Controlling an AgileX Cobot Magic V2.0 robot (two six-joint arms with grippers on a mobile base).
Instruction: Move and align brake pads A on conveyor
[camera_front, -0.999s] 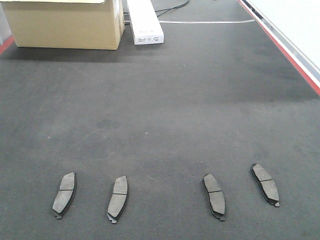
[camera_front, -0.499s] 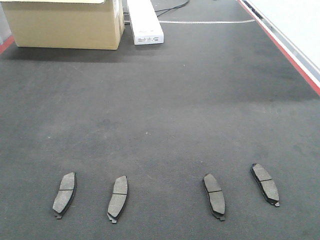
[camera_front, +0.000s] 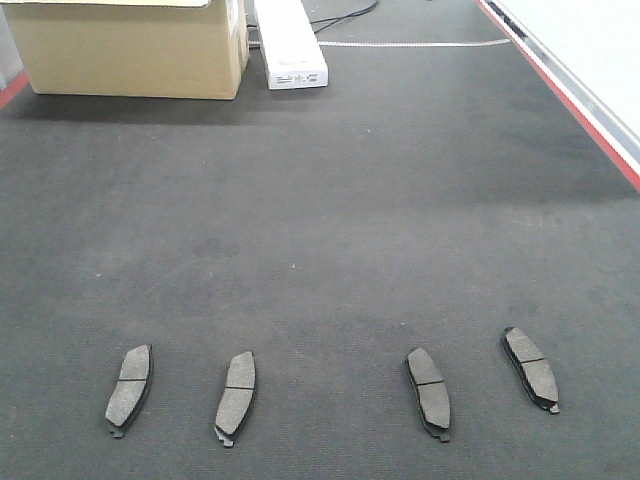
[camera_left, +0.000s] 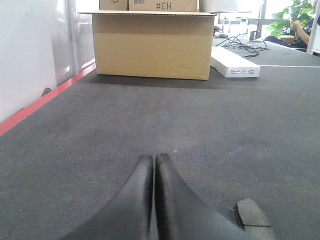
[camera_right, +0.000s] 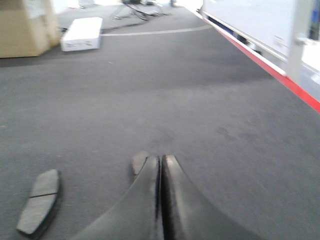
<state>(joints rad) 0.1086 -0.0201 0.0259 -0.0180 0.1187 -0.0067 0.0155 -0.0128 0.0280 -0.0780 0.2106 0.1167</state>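
Several brake pads A lie in a row near the front of the charcoal conveyor (camera_front: 320, 220): two at the left (camera_front: 129, 388) (camera_front: 236, 396) and two at the right (camera_front: 428, 392) (camera_front: 531, 368), grey faces up, lengthwise, slightly tilted. Neither gripper shows in the front view. My left gripper (camera_left: 153, 157) is shut and empty low over the belt, with one pad (camera_left: 252, 220) just to its right. My right gripper (camera_right: 161, 159) is shut and empty too; one pad (camera_right: 139, 161) peeks out behind its left finger and another pad (camera_right: 39, 201) lies further left.
A cardboard box (camera_front: 130, 48) and a long white box (camera_front: 290, 42) stand at the far end of the belt, with cables behind. Red edge stripes run along the right side (camera_front: 590, 125) and the left side (camera_left: 30, 107). A white wall borders the right.
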